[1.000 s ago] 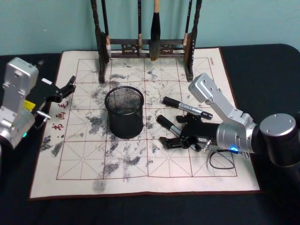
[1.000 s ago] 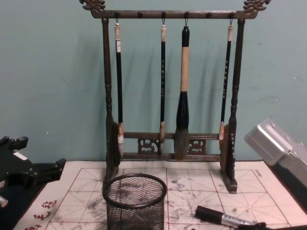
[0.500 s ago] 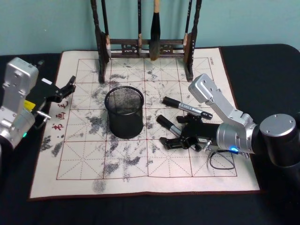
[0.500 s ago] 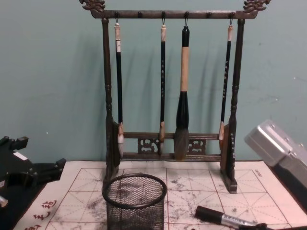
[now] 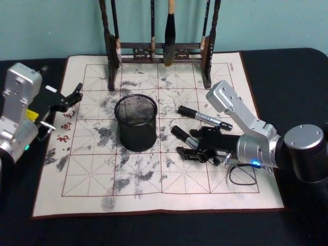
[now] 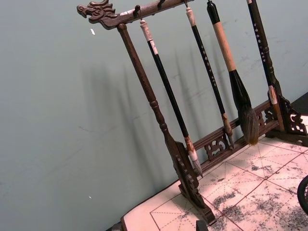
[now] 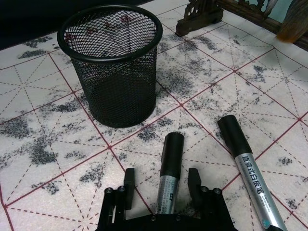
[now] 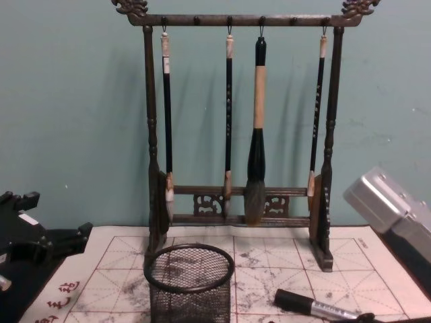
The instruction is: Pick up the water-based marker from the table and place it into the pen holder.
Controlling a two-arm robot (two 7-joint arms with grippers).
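Observation:
Two black-capped, silver-bodied water-based markers lie on the ink-stained practice mat right of the pen holder. The nearer marker lies between the fingers of my right gripper, which is open and straddles it low over the mat. The other marker lies just beyond it, untouched. The holder is an upright black mesh cup. My left gripper is parked open at the mat's left edge.
A tall dark wooden brush rack with several hanging brushes stands at the back of the mat. The mat lies on a black table. A thin cable loop hangs beside my right wrist.
My right gripper has stayed in place over the nearer marker, its fingers now closer about the barrel. The left arm, the holder and the other marker have not moved.

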